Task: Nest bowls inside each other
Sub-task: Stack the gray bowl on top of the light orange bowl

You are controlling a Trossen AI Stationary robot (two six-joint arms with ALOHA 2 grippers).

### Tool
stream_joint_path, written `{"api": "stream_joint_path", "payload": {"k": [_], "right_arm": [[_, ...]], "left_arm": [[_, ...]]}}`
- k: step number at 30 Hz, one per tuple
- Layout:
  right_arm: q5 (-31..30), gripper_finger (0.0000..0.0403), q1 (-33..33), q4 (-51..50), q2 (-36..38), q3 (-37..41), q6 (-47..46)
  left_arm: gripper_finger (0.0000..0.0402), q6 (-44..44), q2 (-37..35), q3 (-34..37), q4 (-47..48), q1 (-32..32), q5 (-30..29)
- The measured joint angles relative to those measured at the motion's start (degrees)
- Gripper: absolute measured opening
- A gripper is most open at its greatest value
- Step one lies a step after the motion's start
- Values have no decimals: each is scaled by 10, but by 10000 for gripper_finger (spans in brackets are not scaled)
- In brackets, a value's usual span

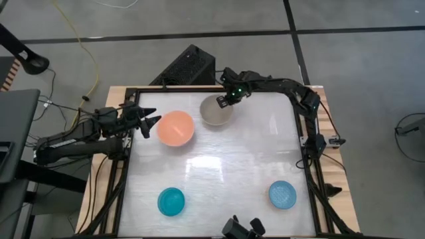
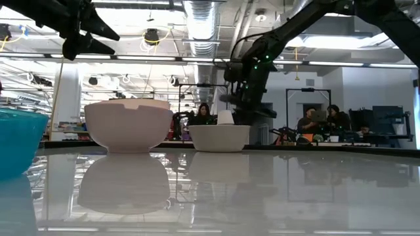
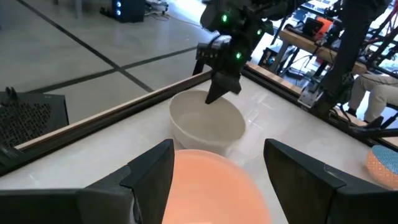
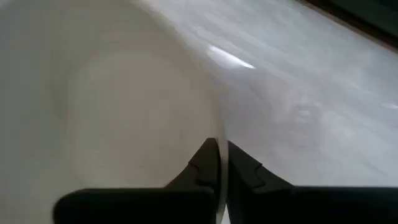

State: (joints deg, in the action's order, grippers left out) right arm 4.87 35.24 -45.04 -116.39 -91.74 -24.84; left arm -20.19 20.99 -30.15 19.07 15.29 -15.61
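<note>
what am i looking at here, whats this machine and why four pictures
It is a robot with two dark arms at a white table, filmed at once from above, from table height, and from each wrist. Four small bowls show: a salmon pink bowl, a grey-beige bowl, a teal-blue bowl and a light blue bowl. The right hand is shut on the grey-beige bowl's rim. The left hand hangs open beside the pink bowl, holding nothing.

Grey tiled floor [image 1: 219, 16], ceiling ducts [image 2: 203, 16], seated people [image 2: 318, 121].
</note>
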Motion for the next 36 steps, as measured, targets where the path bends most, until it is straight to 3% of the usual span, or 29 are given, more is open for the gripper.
{"api": "stream_joint_path", "payload": {"k": [10,21,36], "right_arm": [[9,34,-41,-70,24,-93,-7],[-52,34,-139,-61,37,-226,-58],[-37,34,-187,-9,-23,-229,-128]], "left_arm": [[238,-6,0,0,-11,0,20],[238,9,-1,0,-111,0,93],[238,6,0,0,-127,0,143]]}}
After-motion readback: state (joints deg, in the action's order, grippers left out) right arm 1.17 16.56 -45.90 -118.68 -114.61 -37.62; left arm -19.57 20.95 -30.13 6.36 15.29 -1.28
